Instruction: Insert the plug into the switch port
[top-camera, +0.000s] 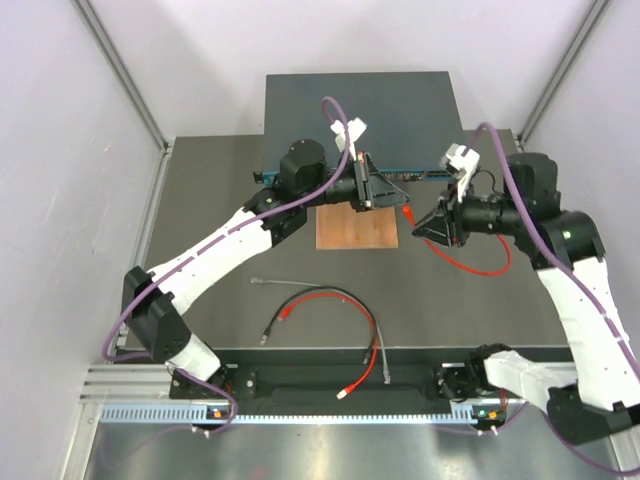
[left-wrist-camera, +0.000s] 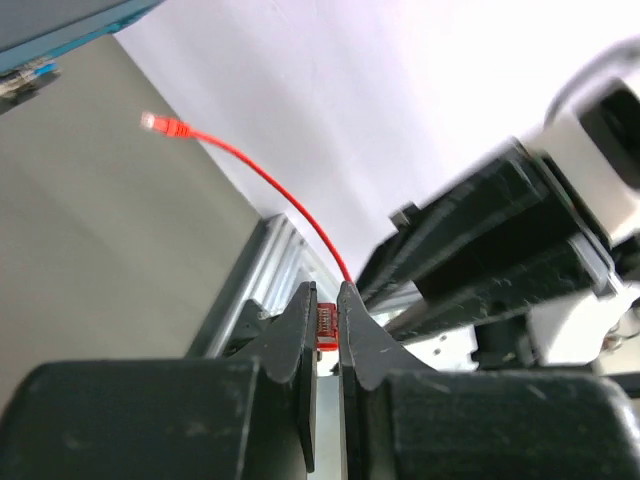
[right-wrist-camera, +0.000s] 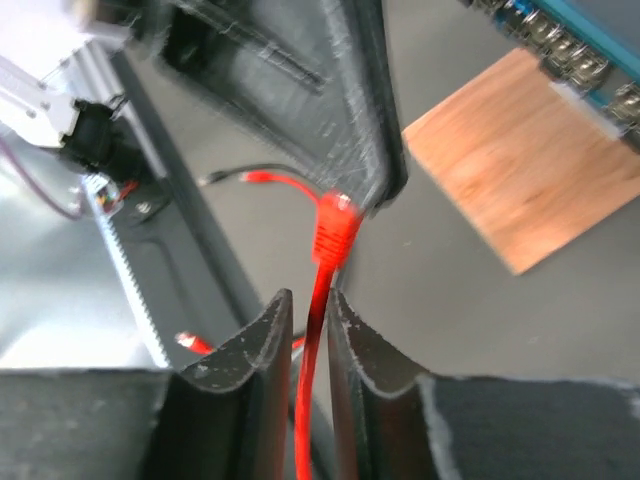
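Grey counter (top-camera: 220, 220) in front of the switch (top-camera: 400, 110). The plug (left-wrist-camera: 326, 345) is pinched in the left hand (left-wrist-camera: 326, 300), just before the switch's teal face. Its red cable (right-wrist-camera: 308, 400) lies between the right hand's opening fingers. The plug should be squared to that face before being pushed in.

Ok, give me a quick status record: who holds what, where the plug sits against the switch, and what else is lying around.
left gripper: shut on the plug
right gripper: opening around the red cable just behind the plug
plug position: by the right edge of the wooden board, short of the switch, not inserted
spare cables: loose on the table near the arm bases
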